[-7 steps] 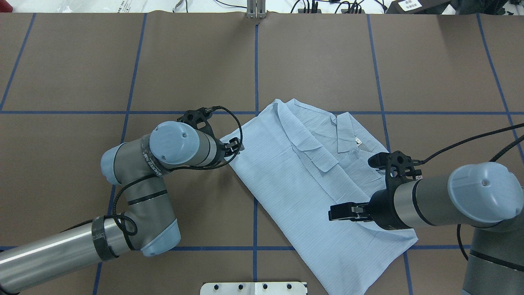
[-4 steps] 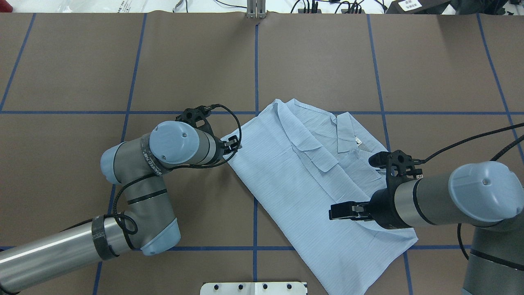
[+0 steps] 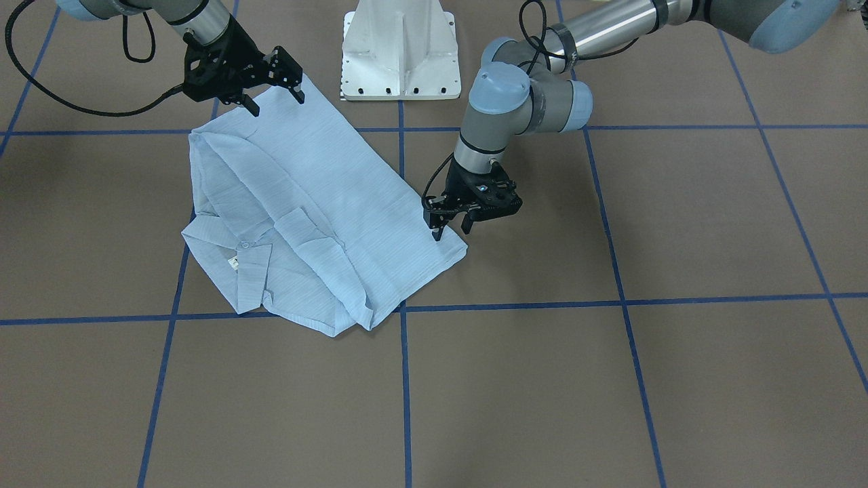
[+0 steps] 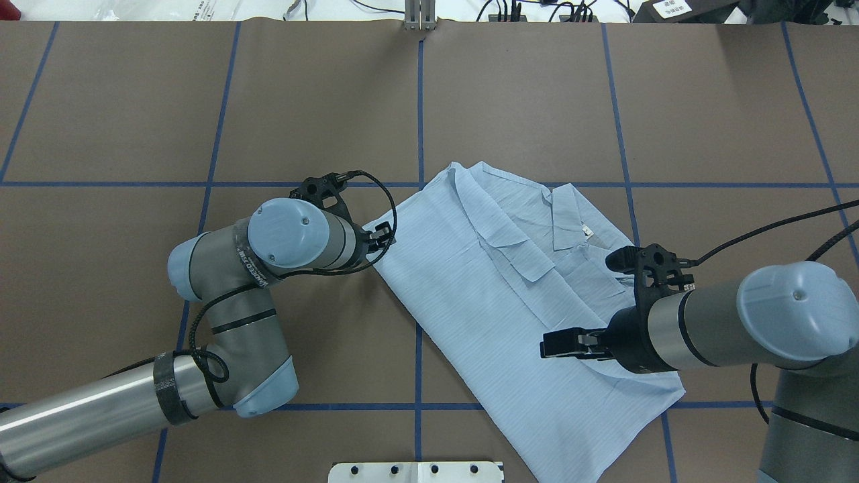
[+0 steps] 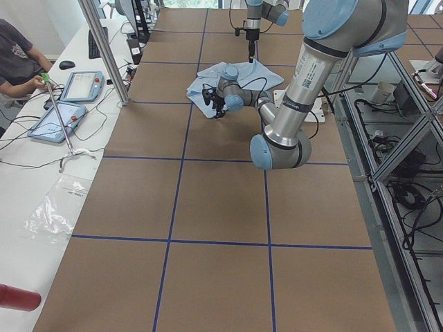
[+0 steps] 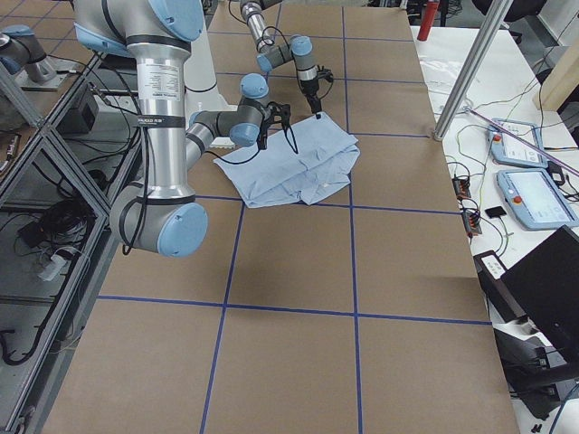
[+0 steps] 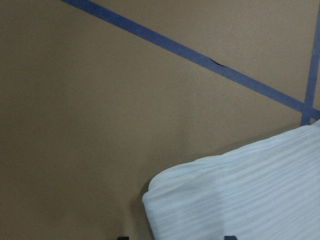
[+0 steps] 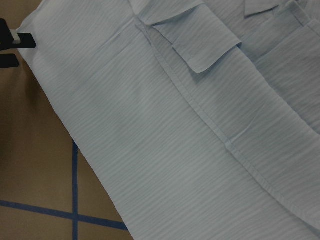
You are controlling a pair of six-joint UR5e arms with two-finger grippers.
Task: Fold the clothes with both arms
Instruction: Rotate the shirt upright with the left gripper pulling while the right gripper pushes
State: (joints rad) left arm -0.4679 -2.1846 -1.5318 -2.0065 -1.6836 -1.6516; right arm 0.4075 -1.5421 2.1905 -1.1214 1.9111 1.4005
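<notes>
The light-blue striped shirt lies partly folded on the brown table, collar toward the far side; it also shows in the front view. My left gripper is open at the shirt's left corner, low over the table. In the left wrist view that corner lies between the two fingertips at the bottom edge. My right gripper is open and empty, above the shirt's near right part. The right wrist view shows mostly the shirt from above.
The white pedestal base stands at the table's near edge, just behind the shirt's hem. Blue tape lines grid the brown table. A metal post stands at the far edge. A desk with tablets and a person flank the table.
Almost nothing. Both arms have shifted very slightly; both grippers stay open in the same places and the shirt has not moved.
</notes>
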